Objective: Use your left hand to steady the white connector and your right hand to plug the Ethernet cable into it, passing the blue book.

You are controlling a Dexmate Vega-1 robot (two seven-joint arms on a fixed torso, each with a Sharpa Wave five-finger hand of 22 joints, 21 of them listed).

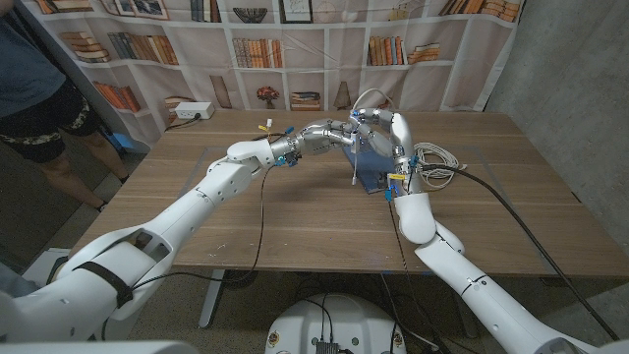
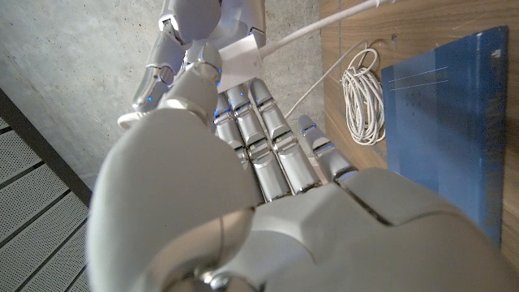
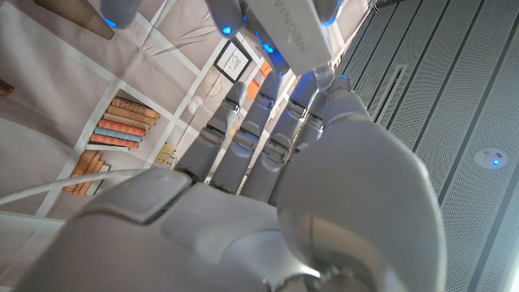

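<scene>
Above the blue book point(image 1: 371, 169), both hands meet at the white connector point(image 2: 239, 57).

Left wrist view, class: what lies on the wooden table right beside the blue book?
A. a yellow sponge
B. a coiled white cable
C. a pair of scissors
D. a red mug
B. A coiled white cable lies on the table next to the blue book's edge.

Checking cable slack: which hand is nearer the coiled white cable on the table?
Right. The right hand is raised beside the coiled cable; the left hand sits farther off, past the blue book.
</scene>
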